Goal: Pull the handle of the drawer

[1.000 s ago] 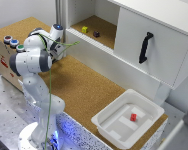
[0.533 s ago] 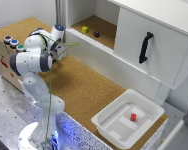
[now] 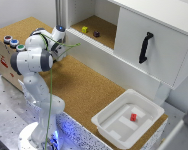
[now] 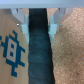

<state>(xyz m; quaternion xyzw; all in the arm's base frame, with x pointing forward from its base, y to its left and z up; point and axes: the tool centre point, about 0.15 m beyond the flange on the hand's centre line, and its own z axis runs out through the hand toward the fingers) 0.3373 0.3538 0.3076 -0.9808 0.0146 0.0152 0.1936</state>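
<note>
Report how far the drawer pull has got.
No pulling looks done: the black handle on the white sliding door is untouched. The arm sits at the exterior view's left with its end effector far from that handle; the wrist view shows its fingers part closed about a dark band, perhaps holding it. The pulling remains.

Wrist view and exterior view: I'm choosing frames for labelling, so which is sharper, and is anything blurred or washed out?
Exterior view: moderately soft but readable; the black handle stands out crisply against the white sliding door, and the arm's base glows blue. Wrist view: heavily blurred, the fingers pale and smeared, with a dark band between them and cork alongside.
</note>
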